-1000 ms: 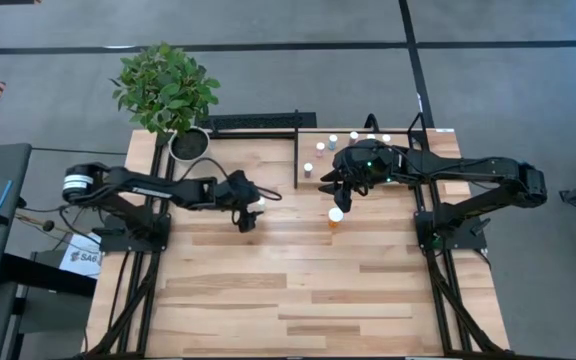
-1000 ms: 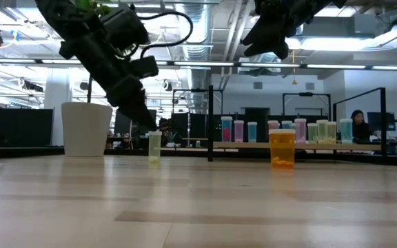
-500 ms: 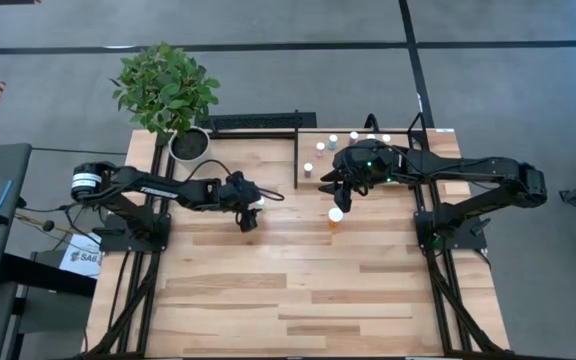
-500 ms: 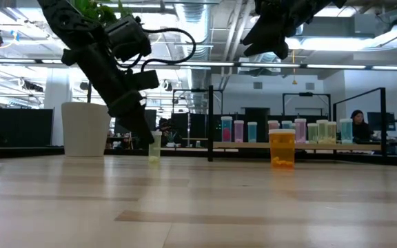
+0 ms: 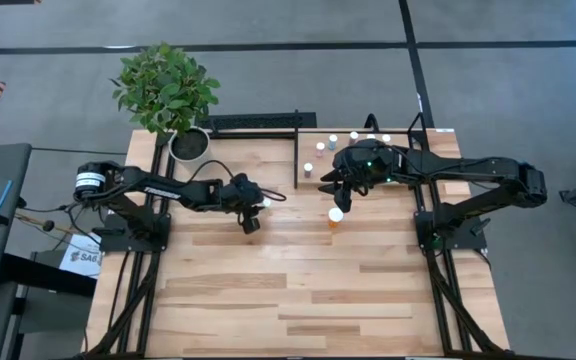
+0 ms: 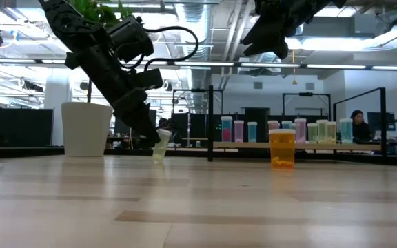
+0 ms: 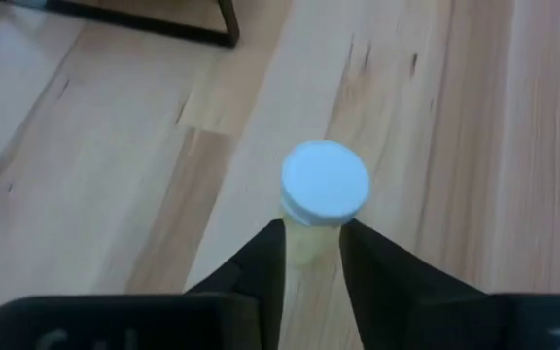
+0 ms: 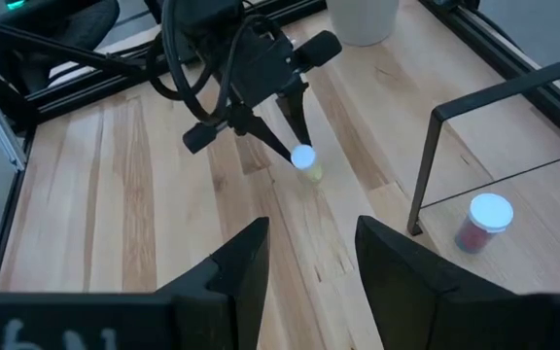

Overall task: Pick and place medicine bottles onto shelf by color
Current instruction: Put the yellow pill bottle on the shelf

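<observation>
A small yellow bottle (image 7: pixel 311 228) with a white cap, shown on the plank tabletop (image 5: pixel 298 290) left of centre and well apart from the shelf (image 5: pixel 368 165). In the left wrist view the two dark fingers (image 7: pixel 261 262) press against its body from either side, just under the cap. The left gripper (image 5: pixel 251 214) has closed on the bottle within the last second; a moment earlier its jaws stood wide around an upright bottle. In the low view the bottle now leans, its cap tipped toward the right and tilted between the closing jaws; lifting has not yet begun.

The right gripper (image 5: pixel 343 185) has not moved: it hangs above the near-left corner of the shelf with its fingers (image 8: pixel 246 262) parted and nothing between them. Just nearer than it, the larger orange bottle (image 6: pixel 282 148) stands on the tabletop, outside the black frame.

On the shelf, several small white-capped bottles (image 6: pixel 238 130) stand in a row, pink and pale blue toward the left, pale green toward the right; a reddish one (image 8: pixel 476 229) sits near the frame post. The white plant pot (image 6: pixel 86 129) stands at the far-left corner of the table.

Once the yellow bottle is secured, the likely next stage is carrying it right to the shelf beside bottles of matching colour; the tilt may need correcting before release.
</observation>
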Controlling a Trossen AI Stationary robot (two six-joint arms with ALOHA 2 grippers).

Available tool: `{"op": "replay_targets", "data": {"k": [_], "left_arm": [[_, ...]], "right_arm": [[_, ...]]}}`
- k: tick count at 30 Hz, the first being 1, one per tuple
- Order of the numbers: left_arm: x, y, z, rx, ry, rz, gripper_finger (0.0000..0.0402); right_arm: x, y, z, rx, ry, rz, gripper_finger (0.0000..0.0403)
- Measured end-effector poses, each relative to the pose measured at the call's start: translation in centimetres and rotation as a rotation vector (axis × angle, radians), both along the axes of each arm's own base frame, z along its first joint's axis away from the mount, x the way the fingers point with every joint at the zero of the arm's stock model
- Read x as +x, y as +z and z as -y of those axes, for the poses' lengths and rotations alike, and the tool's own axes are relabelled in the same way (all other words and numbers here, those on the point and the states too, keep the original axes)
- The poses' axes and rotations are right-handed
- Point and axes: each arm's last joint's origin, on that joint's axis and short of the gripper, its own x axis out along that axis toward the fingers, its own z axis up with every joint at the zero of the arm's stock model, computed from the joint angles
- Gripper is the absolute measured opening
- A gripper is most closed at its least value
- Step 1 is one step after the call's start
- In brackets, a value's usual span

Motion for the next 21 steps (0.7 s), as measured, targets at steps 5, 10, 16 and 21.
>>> {"op": "replay_targets", "data": {"k": [5, 10, 16, 21], "left_arm": [[-0.01, -0.01, 0.0, -0.013, 0.017, 0.004, 0.0068], [-0.03, -0.03, -0.02, -0.038, 0.045, 0.01, 0.0081], [-0.06, -0.03, -0.19, -0.071, 0.067, 0.02, 0.0134], [-0.06, -0.01, -0.24, -0.06, 0.083, 0.021, 0.0189]], "right_arm": [[0.0, 0.0, 0.0, 0.0, 0.0, 0.0, 0.0175], [0.0, 0.0, 0.0, 0.0, 0.0, 0.0, 0.0175], [0.0, 0.0, 0.0, 0.0, 0.0, 0.0, 0.0175], [0.0, 0.0, 0.0, 0.0, 0.0, 0.0, 0.0175]]}}
